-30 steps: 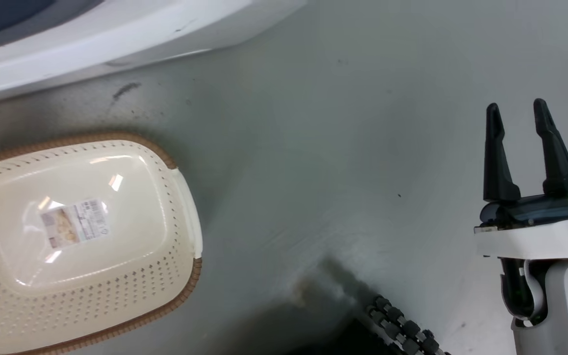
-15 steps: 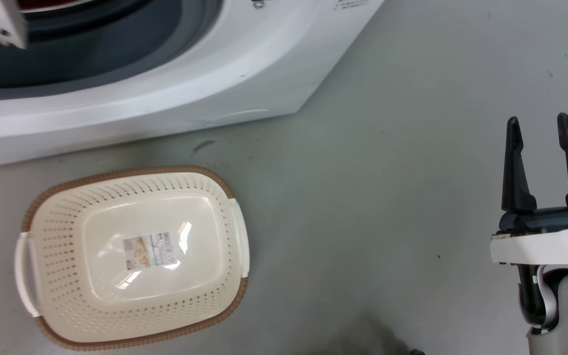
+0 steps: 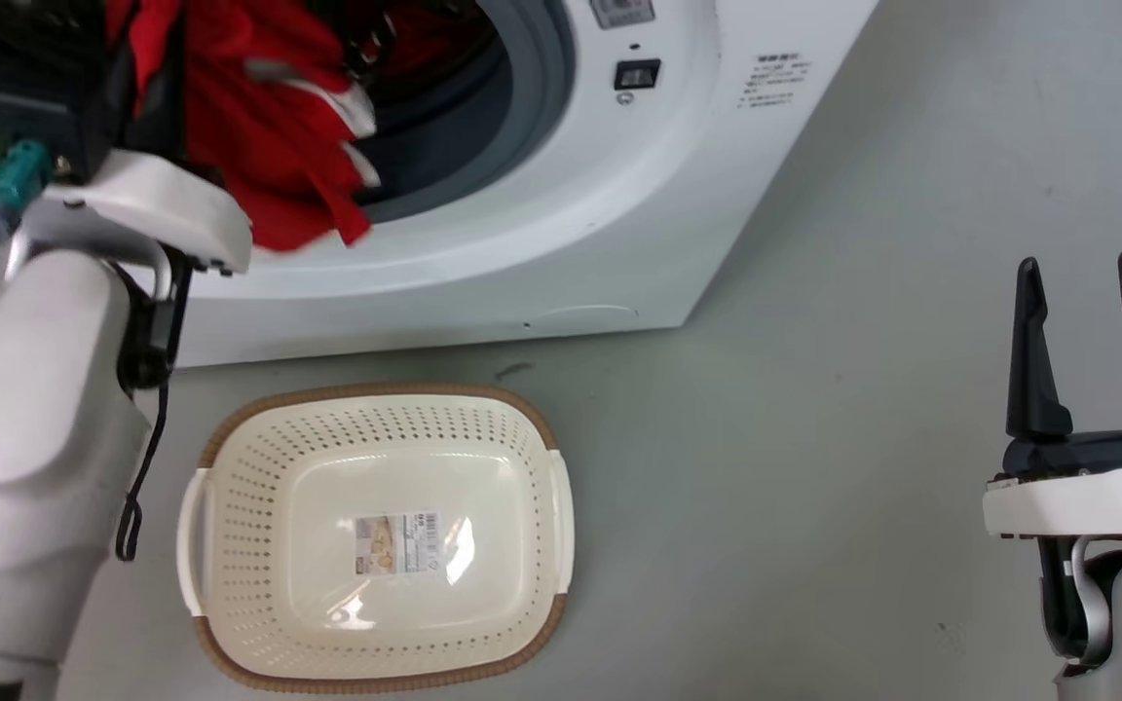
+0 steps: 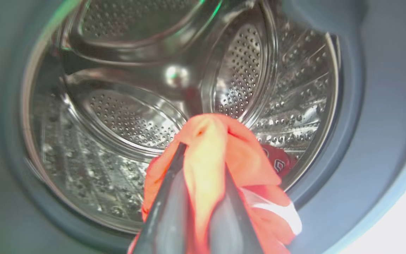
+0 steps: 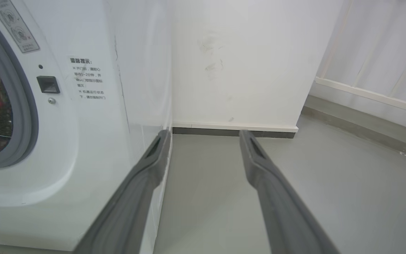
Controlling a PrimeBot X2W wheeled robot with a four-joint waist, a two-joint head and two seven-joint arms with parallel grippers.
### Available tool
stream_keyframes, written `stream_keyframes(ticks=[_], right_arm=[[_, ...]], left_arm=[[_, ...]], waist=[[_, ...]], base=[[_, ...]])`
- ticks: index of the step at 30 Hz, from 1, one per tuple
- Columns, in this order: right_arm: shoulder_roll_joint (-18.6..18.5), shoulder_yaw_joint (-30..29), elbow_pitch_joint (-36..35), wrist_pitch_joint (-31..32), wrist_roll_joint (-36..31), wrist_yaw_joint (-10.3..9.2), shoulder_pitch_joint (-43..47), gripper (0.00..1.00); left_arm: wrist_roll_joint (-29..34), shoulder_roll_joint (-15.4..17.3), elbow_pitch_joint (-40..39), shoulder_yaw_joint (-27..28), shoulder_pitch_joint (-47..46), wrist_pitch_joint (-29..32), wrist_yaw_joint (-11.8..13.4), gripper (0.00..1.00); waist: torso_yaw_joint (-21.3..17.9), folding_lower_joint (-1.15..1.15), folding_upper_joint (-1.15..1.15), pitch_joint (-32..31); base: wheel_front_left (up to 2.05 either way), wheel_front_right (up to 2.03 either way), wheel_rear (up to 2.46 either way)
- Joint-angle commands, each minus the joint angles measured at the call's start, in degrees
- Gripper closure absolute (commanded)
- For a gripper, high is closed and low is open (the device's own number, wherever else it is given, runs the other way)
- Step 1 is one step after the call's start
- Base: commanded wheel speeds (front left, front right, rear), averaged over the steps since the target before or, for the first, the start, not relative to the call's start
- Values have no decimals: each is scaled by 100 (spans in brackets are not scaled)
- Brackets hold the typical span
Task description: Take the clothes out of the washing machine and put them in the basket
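Clothes [image 3: 269, 146], bright red, dangle at the washing machine [image 3: 619, 224] porthole, pinched tight in the left gripper [image 4: 203, 158]. Right gripper [image 3: 1079, 282] hangs spread and empty. Basket [image 3: 376, 394] sits empty on the floor [image 3: 814, 438] just below; a trailing hem [image 3: 313, 229] could snag the gasket [image 3: 532, 88] and pull free.

Head cam down, R wrist level, both at washing machine [image 3: 639, 224]; L wrist, prob. close, into drum [image 4: 129, 116].
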Motion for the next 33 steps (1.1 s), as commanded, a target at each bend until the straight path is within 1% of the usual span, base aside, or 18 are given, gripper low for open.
stream_keyframes(ticks=[1, 4, 9, 12, 17, 22, 24, 33], right_arm=[[-3, -24, 1, -14, -37, -5, 74, 0], [-4, -42, 35, -14, -92, -6, 125, 0], [-4, -72, 107, -14, -170, -5, 254, 0], [-3, -60, 120, -14, -168, -5, 331, 0], [-3, -71, 103, -14, -192, -5, 420, 0], [-3, -71, 75, -14, -216, -5, 413, 0], [-3, -40, 61, -14, -235, -5, 381, 0], [-3, -61, -30, -14, -289, -5, 246, 0]], left_arm=[[135, -73, -171, 113, 210, -27, -25, 100], [436, -274, -587, 399, 677, -22, -95, 100], [786, -599, -1116, 783, 1385, -21, -279, 100], [841, -731, -1420, 1081, 1749, -22, -387, 100], [1004, -887, -1726, 1296, 2336, -22, -575, 100], [1074, -1029, -1658, 1411, 2817, -22, -651, 100], [1088, -1042, -1520, 1446, 2948, -23, -701, 100], [1124, -1344, -759, 1631, 3115, -23, -829, 100]], waist=[[197, 1, 0, -233], [319, 1, 0, -438], [524, 1, 0, -775], [610, 1, 0, -908], [755, 1, 0, -980], [834, 1, 0, -899], [828, 1, 0, -824], [771, 1, 0, -325]], base=[[0, 0, 0], [0, 0, 0], [0, 0, 0], [0, 0, 0], [0, 0, 0], [0, 0, 0], [0, 0, 0], [0, 0, 0]])
